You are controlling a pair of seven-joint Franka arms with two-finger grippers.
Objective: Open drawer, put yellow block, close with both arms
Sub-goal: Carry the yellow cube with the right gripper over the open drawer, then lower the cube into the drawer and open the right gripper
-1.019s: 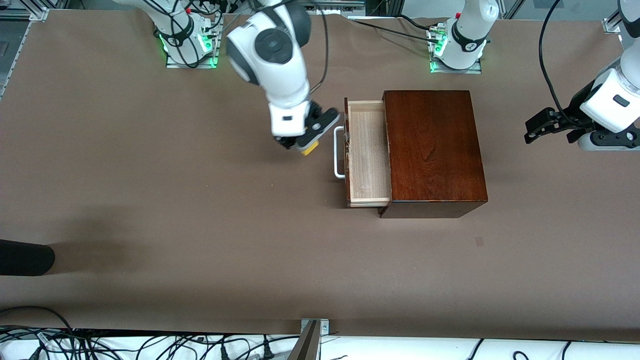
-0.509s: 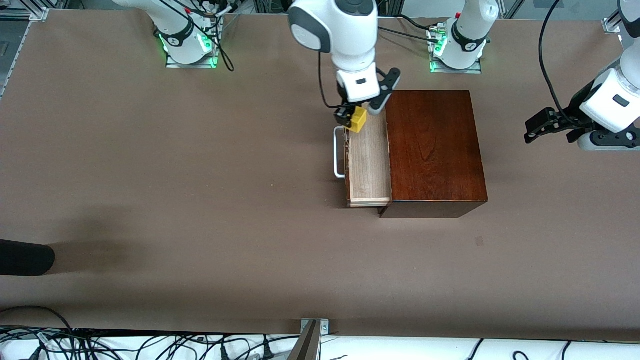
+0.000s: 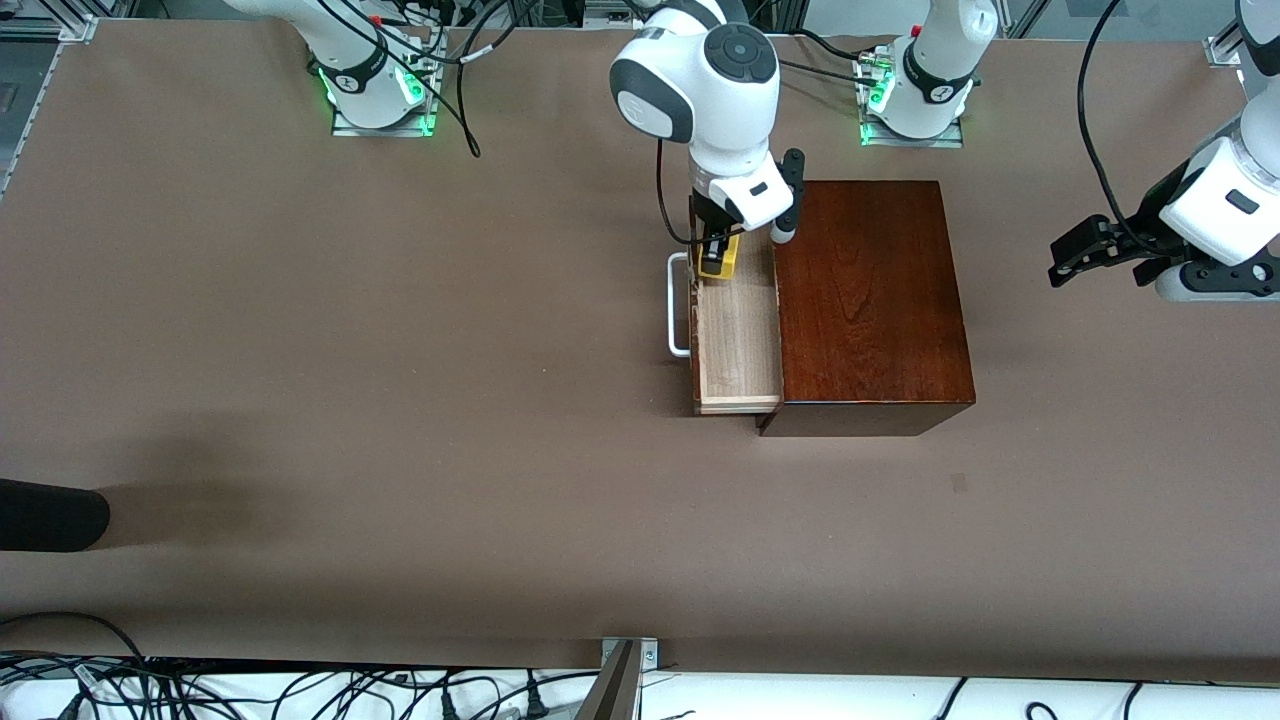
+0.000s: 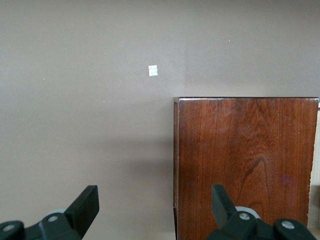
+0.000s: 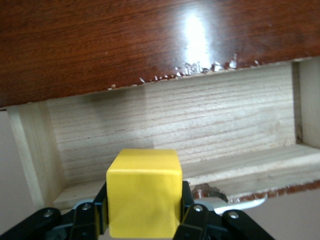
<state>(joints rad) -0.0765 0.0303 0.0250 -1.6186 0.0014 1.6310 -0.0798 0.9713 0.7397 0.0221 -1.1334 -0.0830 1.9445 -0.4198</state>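
The dark reddish-brown wooden box (image 3: 868,300) stands mid-table with its drawer (image 3: 738,340) pulled out, pale inside, white bar handle (image 3: 677,305) on its front. My right gripper (image 3: 717,262) is shut on the yellow block (image 3: 728,258) and hangs over the drawer's end nearest the robot bases. In the right wrist view the yellow block (image 5: 144,192) sits between the black fingers (image 5: 192,215), above the drawer's pale floor (image 5: 175,130). My left gripper (image 3: 1085,250) waits open in the air near the left arm's end of the table, its fingers (image 4: 85,207) apart, the box (image 4: 245,165) ahead of it.
A black object (image 3: 50,515) juts in at the table edge toward the right arm's end. Cables and a metal bracket (image 3: 625,655) line the edge nearest the front camera. A small pale mark (image 3: 958,483) lies on the brown tabletop (image 3: 400,400).
My right arm has carried the yellow block from over the table beside the handle to over the open drawer and turned its wrist. The left arm has not moved.
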